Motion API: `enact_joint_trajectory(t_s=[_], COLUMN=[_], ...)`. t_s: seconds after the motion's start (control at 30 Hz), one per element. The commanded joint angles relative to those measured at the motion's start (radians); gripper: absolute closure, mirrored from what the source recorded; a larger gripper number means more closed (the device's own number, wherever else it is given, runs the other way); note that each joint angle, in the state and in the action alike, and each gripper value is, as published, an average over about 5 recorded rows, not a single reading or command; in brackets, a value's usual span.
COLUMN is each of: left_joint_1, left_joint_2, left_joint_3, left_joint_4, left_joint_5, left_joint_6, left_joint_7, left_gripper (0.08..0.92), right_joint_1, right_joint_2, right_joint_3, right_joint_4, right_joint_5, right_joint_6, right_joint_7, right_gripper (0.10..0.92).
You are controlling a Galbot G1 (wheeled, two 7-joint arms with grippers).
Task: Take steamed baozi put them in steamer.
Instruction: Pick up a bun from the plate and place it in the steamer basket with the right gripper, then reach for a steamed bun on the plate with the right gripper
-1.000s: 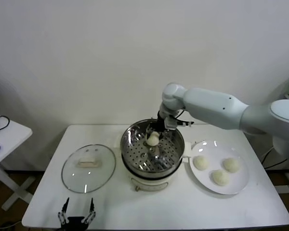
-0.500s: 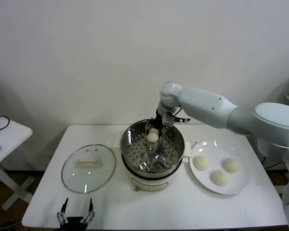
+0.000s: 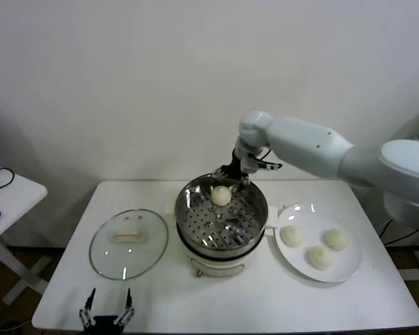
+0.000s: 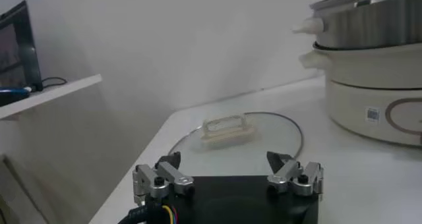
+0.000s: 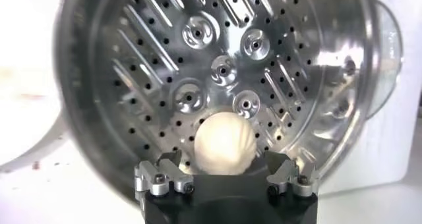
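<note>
A white bench (image 3: 160,307) is carrying the steamer (image 3: 195,227) at its middle, with a glass lid (image 3: 128,243) lying to the robot's left and a white plate (image 3: 349,269) to its right. The right hand (image 3: 234,174), fingers apart and empty, is hovering above the steamer's far rim, while the left hand (image 3: 106,317), fingers apart, is waiting at the bench's near edge. One steamed baozi (image 3: 221,196) is sitting inside the steamer near its far side; three more baozi (image 3: 320,257) are resting on the plate.

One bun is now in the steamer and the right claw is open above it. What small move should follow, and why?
Probably lift the right claw clear and swing it toward the plate. One baozi lies free in the steamer, while three baozi wait on the plate.
</note>
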Motion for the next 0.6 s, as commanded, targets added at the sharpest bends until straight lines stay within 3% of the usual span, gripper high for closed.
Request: enact_joint_trajectory(t_s=[0.03, 0.13, 0.27, 0.6], left_joint_1=[0.002, 0.004, 0.003, -0.003], left_joint_2=[0.001, 0.002, 0.004, 0.009], left_joint_3=[0.002, 0.008, 0.018, 0.043], left_joint_4=[-0.004, -0.007, -0.005, 0.005], left_joint_5=[0.002, 0.003, 0.007, 0.016], left_joint_6=[0.003, 0.003, -0.001, 0.002], left_joint_7=[0.000, 0.000, -0.002, -0.002], left_gripper=[0.177, 0.177, 0.177, 0.177], right_joint_1=[0.354, 0.463, 0.544, 0.585], right_joint_2=[-0.139, -0.233, -0.363, -0.563], right_joint_3=[-0.361, -0.511, -0.685, -0.797], right_joint_4=[0.192, 0.277, 0.388, 0.595], right_joint_5=[0.612, 0.702, 0.628, 0.660], right_joint_6=[-0.250, -0.444, -0.671, -1.029], right_joint_7=[-0.102, -0.088, 0.007, 0.124], right_gripper=[0.203, 0.203, 0.203, 0.203])
